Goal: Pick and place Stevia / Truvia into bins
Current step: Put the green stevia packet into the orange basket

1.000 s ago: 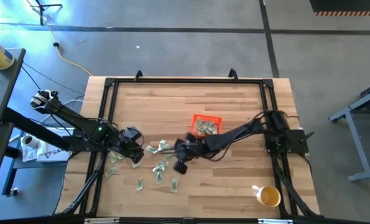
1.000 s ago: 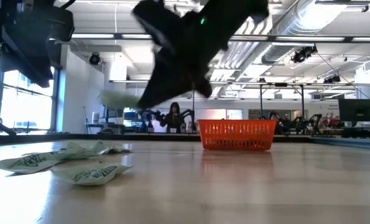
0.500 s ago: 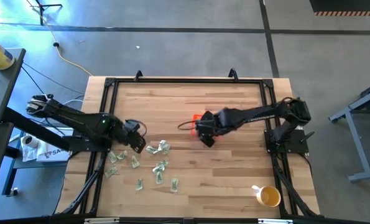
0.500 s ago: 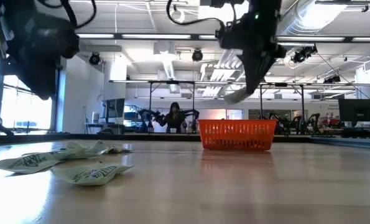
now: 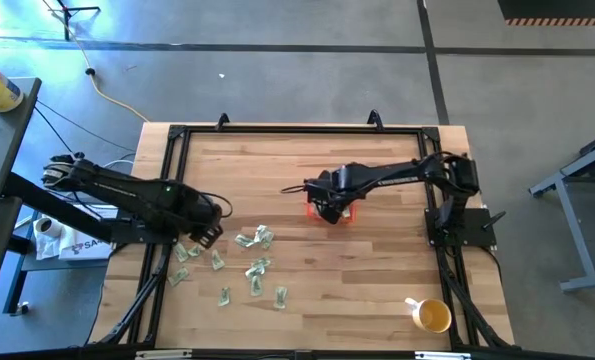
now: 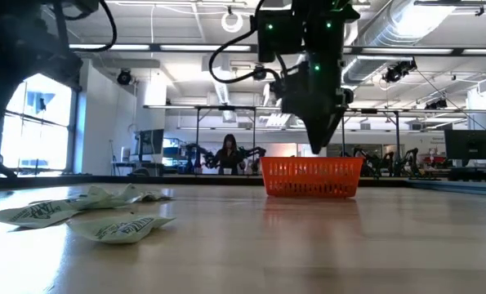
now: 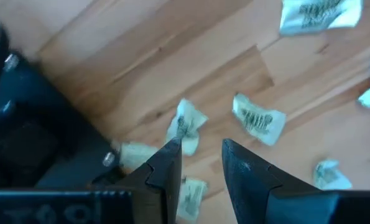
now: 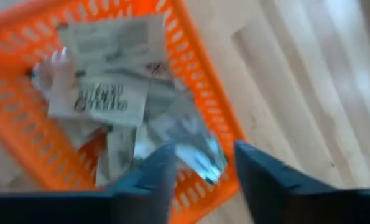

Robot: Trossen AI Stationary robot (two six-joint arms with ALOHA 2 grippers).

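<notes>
Several pale green and white Stevia sachets (image 5: 254,240) lie loose on the wooden table, left of centre and toward the near edge; they also show in the low view (image 6: 116,229). The orange bin (image 5: 350,212) stands near the middle, with sachets (image 8: 104,93) lying inside it. My right gripper (image 8: 200,162) hangs open above the bin (image 6: 312,178), pointing steeply down, with nothing between its fingers. My left gripper (image 7: 201,155) stands open above the left end of the loose sachets (image 7: 258,118), pointing down at them.
A yellow cup (image 5: 432,316) stands at the near right corner. A black metal frame (image 5: 297,130) runs round the table's edge. Bare wood lies along the far side and between the bin and the cup.
My right gripper has carried a sachet from the loose pile toward the table's right and far side, up over the bin, tipping steeply down. The sachet that hung from its fingers half a second ago no longer shows there. My left gripper has shifted slightly toward the left edge.
</notes>
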